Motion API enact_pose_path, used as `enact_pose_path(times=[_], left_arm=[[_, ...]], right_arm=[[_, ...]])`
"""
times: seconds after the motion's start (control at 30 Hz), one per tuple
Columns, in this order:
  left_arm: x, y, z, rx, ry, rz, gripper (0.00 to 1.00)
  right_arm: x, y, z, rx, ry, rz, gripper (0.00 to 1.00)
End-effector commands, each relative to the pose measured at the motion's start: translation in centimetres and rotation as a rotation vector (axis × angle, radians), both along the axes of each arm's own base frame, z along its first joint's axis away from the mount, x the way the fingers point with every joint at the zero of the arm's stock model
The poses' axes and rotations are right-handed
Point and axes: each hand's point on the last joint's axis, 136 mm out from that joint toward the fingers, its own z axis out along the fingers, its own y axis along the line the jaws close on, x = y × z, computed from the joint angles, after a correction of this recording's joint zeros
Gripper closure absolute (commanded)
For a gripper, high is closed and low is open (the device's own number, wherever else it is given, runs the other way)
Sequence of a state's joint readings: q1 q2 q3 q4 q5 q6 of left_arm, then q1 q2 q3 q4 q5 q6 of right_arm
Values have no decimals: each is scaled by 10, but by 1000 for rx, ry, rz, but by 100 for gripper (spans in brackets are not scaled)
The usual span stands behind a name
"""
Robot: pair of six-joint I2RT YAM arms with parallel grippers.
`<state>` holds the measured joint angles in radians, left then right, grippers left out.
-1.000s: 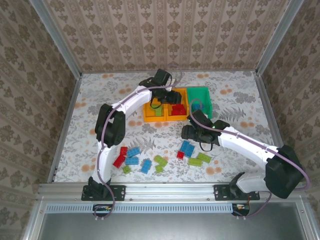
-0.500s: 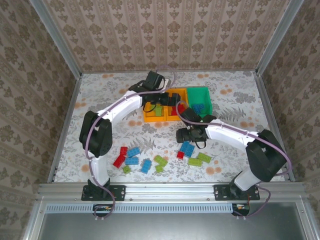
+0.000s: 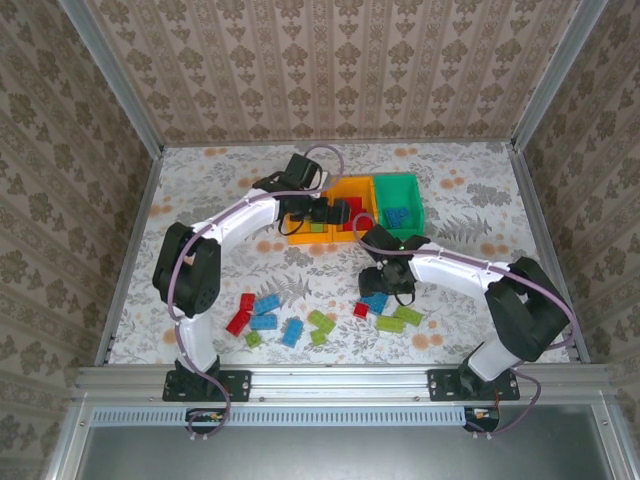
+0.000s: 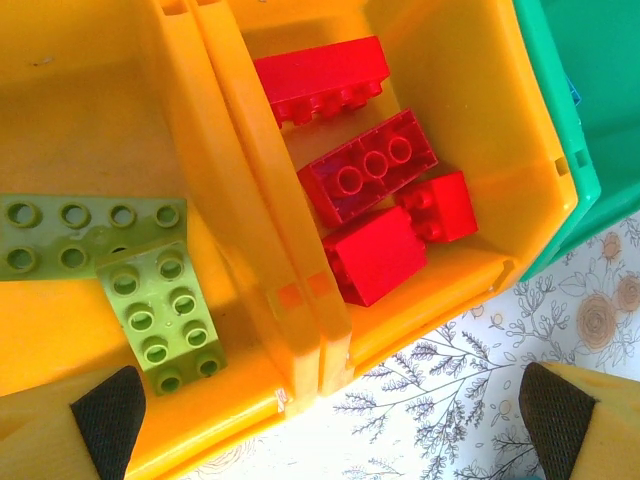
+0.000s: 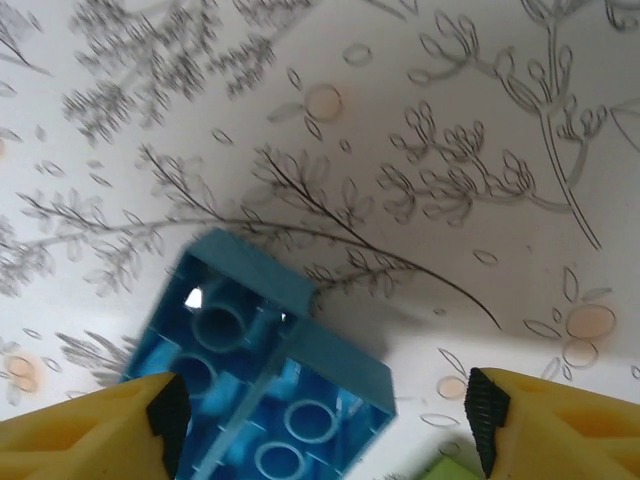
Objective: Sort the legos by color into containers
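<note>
R: my right end effector (image 5: 325, 415) wide open, empty, straddling blue brick (image 5: 265, 380) on desk (image 5: 400, 120), lower left of frame | L: my left end effector (image 4: 328, 415) wide open, empty, above yellow bins (image 4: 250, 180) | RISK: brick off-centre and skewed; I may clip a corner closing and spin it away

Lime bricks (image 4: 165, 315) are lying in the left orange bin (image 4: 80, 120), red bricks (image 4: 368, 165) in the middle orange bin (image 4: 470, 90), blue bricks (image 3: 397, 215) in the green bin (image 4: 610, 130); loose bricks (image 3: 265, 322) are lying nearer.
</note>
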<state>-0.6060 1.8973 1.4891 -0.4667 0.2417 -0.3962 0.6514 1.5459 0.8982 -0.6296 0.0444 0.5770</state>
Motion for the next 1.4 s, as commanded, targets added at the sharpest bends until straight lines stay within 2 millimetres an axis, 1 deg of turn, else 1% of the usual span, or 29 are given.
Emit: enact_pose_path(times=[0.0,0.33,0.43,0.6,0.73,0.93,1.03,1.17,1.2,1.37], left_arm=[[-2,6,16,-10,-39,-7,0],[-3,9,15,-3,-41,-4,0],[-3,9,14,-1,-38,-4,0],[-3,11,12,2,-33,0,0],[-4,12,10,5,-29,3,0],[-3,14,9,9,-28,11,0],[-3,15,7,11,-24,12,0],[-3,16,5,18,-26,16,0],[-3,17,5,19,-25,17,0],[-4,17,2,21,-27,12,0]], right_arm=[[-8,-8,2,-8,8,-4,28],[-14,-20,1,-4,4,-31,31],[-18,-31,-5,-25,27,-58,31],[-19,-48,-11,-38,48,-103,33],[-16,-57,-12,-49,47,-117,34],[-5,-80,-8,-85,28,-178,33],[0,-80,-3,-60,17,-202,32],[3,-71,9,11,-1,-257,29],[4,-69,17,43,-26,-276,30],[5,-60,35,156,-76,-360,30]])
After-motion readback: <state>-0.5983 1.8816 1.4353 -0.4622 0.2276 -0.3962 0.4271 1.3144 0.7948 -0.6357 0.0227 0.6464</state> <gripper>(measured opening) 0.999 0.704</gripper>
